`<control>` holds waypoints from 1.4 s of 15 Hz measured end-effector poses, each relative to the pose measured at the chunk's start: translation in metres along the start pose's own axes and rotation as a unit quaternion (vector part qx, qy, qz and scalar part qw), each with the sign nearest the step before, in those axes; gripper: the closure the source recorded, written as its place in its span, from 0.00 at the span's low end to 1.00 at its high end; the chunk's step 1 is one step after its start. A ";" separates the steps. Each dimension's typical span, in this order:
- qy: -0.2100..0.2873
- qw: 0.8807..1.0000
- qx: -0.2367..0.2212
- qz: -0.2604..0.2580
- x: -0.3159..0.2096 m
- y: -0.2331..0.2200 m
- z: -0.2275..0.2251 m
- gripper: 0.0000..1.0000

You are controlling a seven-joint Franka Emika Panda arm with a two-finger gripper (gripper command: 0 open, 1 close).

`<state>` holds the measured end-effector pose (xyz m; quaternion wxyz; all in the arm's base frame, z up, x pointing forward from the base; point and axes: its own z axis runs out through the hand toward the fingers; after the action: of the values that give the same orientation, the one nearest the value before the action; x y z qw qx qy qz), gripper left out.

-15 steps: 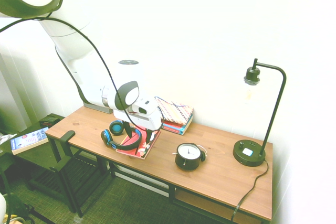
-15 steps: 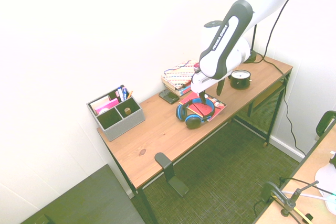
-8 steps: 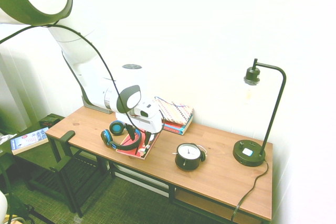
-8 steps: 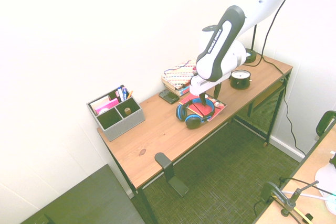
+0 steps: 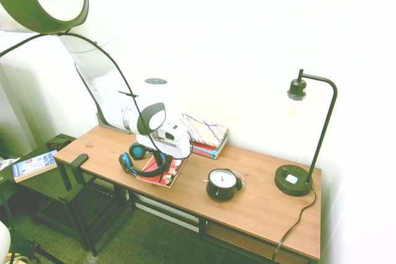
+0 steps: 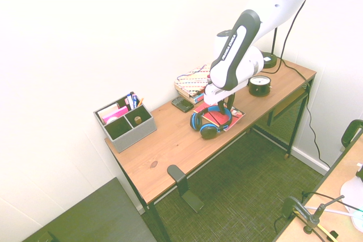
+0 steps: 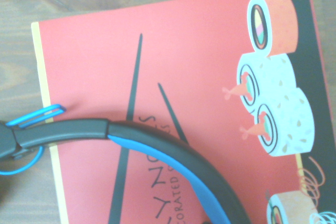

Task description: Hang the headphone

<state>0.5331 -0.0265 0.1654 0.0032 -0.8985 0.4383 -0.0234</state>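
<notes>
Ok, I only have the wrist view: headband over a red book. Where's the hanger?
Observer: A black hanger sits at the desk's front edge, nothing hanging on it.

Operator: Anything standing on the desk on the far side of the headphones from it?

Observer: Yes, the round black alarm clock, beyond the claw.

Operator: And behind the book, towards the wall?

Observer: A stack of books, the top one with a patterned cover. I'd keep the claw away from that.
</notes>
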 end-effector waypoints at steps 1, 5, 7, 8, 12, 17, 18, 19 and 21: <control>0.000 1.000 0.000 -0.001 -0.001 -0.001 0.000 1.00; 0.000 1.000 0.001 -0.001 -0.002 -0.002 -0.001 1.00; 0.002 1.000 0.002 0.002 0.000 -0.001 -0.003 1.00; 0.003 1.000 0.005 0.003 0.000 -0.001 -0.007 1.00; 0.009 1.000 0.026 0.000 -0.009 -0.007 -0.052 1.00; -0.005 0.997 0.057 -0.043 -0.070 -0.021 -0.126 1.00; -0.008 0.997 0.059 -0.056 -0.090 -0.020 -0.133 1.00; -0.011 0.996 0.059 -0.070 -0.110 -0.018 -0.138 1.00; -0.019 0.994 0.058 -0.093 -0.148 -0.011 -0.143 1.00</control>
<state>0.4445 0.0989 0.3031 0.0615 -0.9338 0.3509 -0.0321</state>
